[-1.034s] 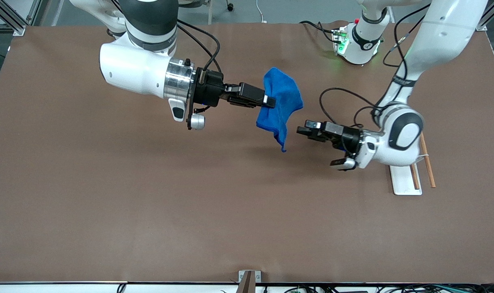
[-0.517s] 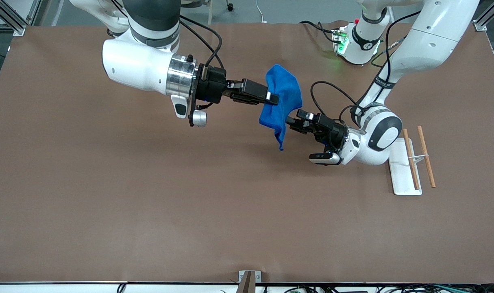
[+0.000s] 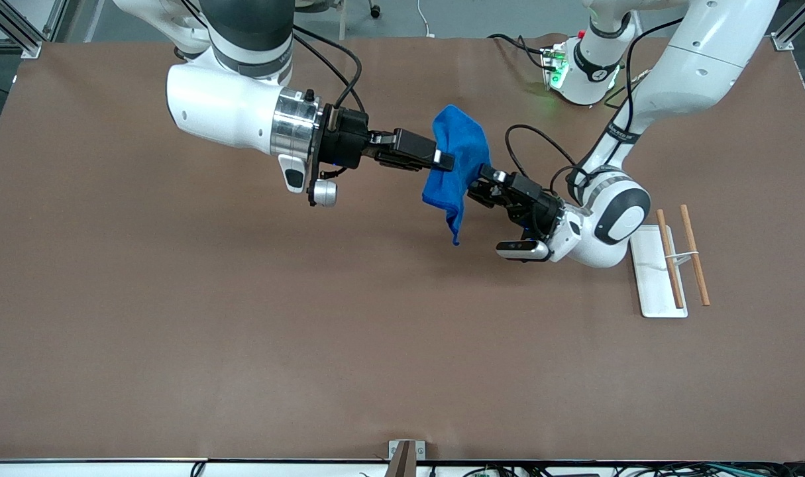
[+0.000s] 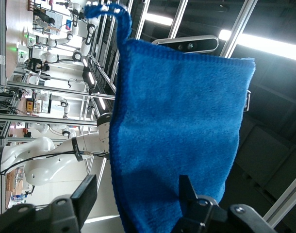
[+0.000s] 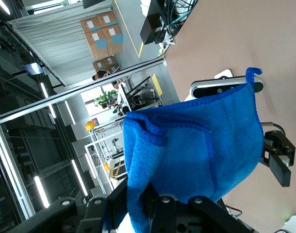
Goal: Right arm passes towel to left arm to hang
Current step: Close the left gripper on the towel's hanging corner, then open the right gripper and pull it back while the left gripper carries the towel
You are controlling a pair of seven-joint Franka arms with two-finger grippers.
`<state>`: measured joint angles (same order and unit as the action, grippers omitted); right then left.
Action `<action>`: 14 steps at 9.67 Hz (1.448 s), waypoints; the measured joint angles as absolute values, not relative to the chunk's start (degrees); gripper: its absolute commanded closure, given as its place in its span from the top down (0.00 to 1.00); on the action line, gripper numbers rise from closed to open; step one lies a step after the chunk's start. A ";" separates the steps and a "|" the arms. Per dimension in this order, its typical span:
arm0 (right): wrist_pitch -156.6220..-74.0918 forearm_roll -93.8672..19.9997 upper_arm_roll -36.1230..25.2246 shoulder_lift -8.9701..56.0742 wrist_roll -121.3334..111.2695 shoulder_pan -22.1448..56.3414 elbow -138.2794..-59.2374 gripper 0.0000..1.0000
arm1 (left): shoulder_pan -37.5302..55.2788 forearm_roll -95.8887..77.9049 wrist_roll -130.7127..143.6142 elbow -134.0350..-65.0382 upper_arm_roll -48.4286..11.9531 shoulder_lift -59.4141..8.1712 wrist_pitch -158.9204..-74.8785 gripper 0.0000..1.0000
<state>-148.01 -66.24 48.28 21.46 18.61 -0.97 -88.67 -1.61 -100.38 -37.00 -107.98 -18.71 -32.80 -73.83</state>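
Note:
The bright blue towel (image 3: pixel 460 162) hangs in the air over the middle of the table. My right gripper (image 3: pixel 446 161) is shut on its upper edge and holds it up; the right wrist view shows the towel (image 5: pixel 196 155) pinched between the jaws. My left gripper (image 3: pixel 480 184) is open, with its fingers on either side of the towel's hanging edge. In the left wrist view the towel (image 4: pixel 177 136) fills the gap between the spread fingers (image 4: pixel 85 194). A loose corner of the towel hangs down toward the table.
A white rack base (image 3: pixel 654 275) with two wooden rods (image 3: pixel 695 264) lies toward the left arm's end of the table. The brown table mat (image 3: pixel 243 331) stretches under both arms.
My left gripper has moved in from just beside the towel to its hanging edge, its open fingers now around the cloth. My right gripper shifted slightly and then held still.

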 measured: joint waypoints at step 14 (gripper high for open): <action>-120.57 -37.37 35.18 18.62 18.36 -6.34 -92.14 1.00 | -22.35 -83.49 -1.32 -94.32 -18.83 -30.66 -68.09 0.00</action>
<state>-120.57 -37.37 35.18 18.62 18.36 -6.34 -92.14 -22.35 -83.49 -1.32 -94.32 -18.83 -30.66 -68.09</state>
